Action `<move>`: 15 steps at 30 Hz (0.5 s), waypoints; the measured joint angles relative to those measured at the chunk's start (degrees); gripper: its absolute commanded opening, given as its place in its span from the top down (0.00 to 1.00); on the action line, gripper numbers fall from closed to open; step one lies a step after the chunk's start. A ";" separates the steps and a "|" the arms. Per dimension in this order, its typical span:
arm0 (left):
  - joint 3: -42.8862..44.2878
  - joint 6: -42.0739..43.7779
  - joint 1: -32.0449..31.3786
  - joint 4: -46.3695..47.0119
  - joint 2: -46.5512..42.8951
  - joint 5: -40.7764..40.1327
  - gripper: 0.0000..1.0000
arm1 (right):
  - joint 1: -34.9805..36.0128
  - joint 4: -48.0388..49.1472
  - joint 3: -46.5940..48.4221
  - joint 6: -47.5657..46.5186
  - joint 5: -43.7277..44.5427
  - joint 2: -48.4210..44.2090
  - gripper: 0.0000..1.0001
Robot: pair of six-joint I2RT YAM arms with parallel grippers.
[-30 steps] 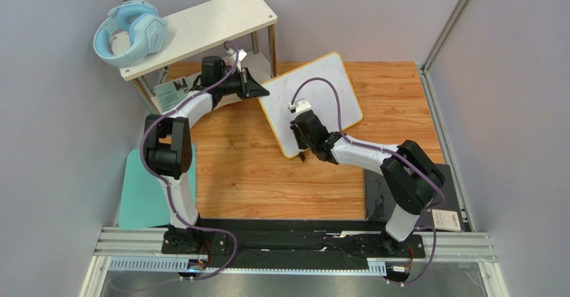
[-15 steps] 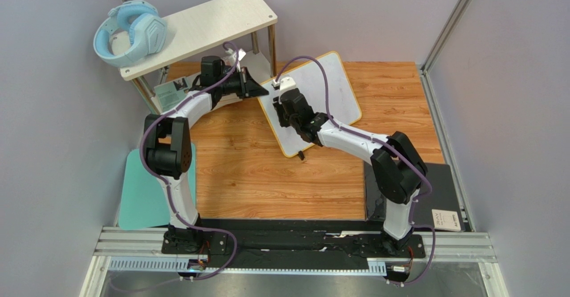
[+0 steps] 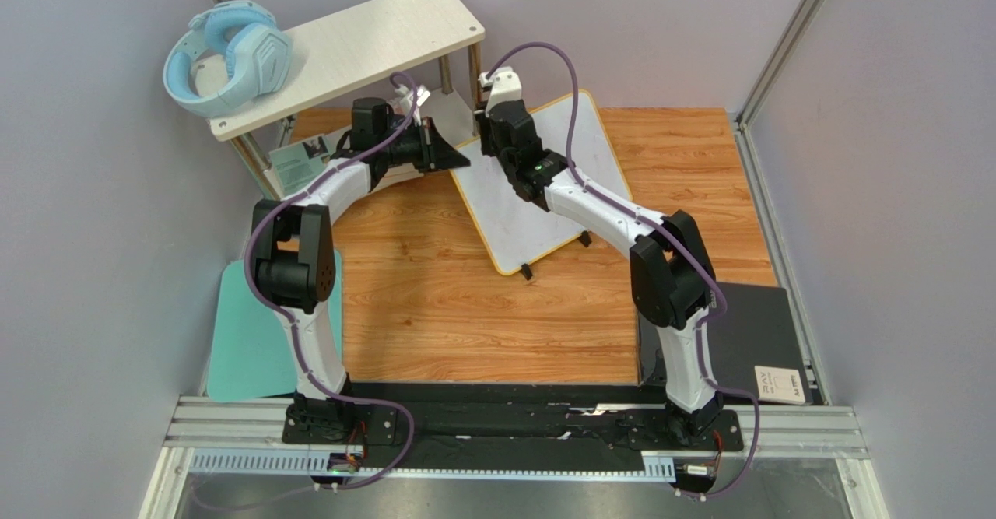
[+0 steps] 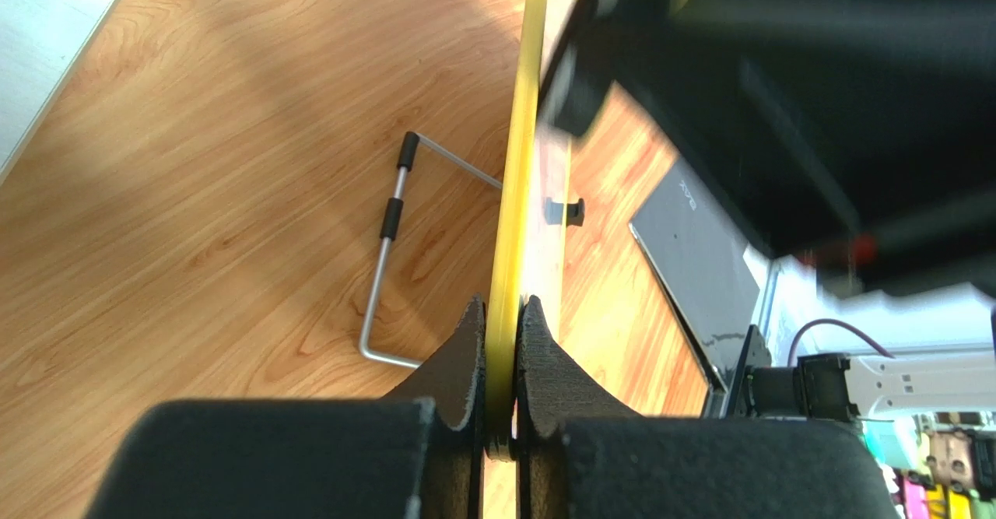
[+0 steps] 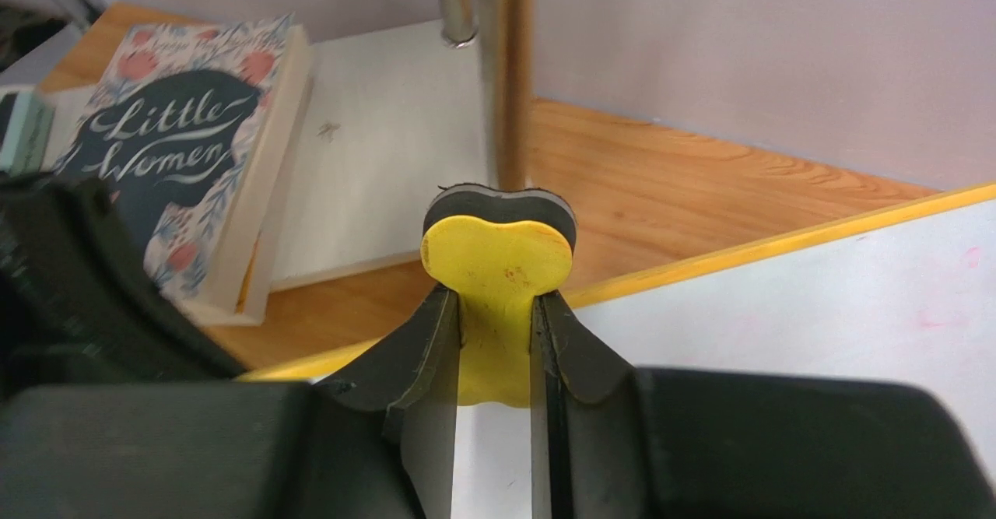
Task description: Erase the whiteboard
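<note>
The whiteboard (image 3: pixel 550 198), white with a thin yellow-orange frame and small black feet, stands tilted on the wooden table at centre back. Its surface still has faint pink marks. My left gripper (image 3: pixel 458 157) is shut on the board's left edge; the yellow frame (image 4: pixel 514 227) runs between the jaws in the left wrist view. My right gripper (image 3: pixel 500 134) is shut on a yellow eraser with a black pad (image 5: pixel 499 262) and holds it at the board's top left corner, by the frame (image 5: pixel 818 239).
A pale wooden shelf (image 3: pixel 351 46) with metal legs stands at back left, blue headphones (image 3: pixel 225 58) on top and a book (image 5: pixel 175 146) beneath. A teal mat (image 3: pixel 240 344) lies left, a black pad (image 3: pixel 766 332) right. The board's wire stand (image 4: pixel 392 251) rests on the table.
My right gripper has swept the eraser from the board's lower left up across it to the top left corner. The left gripper has kept hold of the board's edge.
</note>
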 measured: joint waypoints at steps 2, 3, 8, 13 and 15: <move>0.00 -0.02 -0.04 -0.02 0.00 0.00 1.00 | -0.98 0.04 1.01 -0.42 0.48 0.39 1.00; 0.00 -0.02 -0.07 -0.02 0.00 0.00 1.00 | -1.38 0.11 1.07 -0.63 0.59 0.44 1.00; 0.04 -0.04 -0.17 -0.13 0.00 -0.22 1.00 | -2.47 1.25 -0.07 -1.22 -0.39 0.22 1.00; 0.07 -0.04 -0.17 -0.59 0.00 -0.55 1.00 | -1.73 3.08 -4.00 -1.22 -1.81 -1.27 1.00; 0.07 -0.07 -0.15 -0.74 0.00 -0.66 1.00 | -0.85 3.85 -6.27 -1.20 -2.29 -2.16 1.00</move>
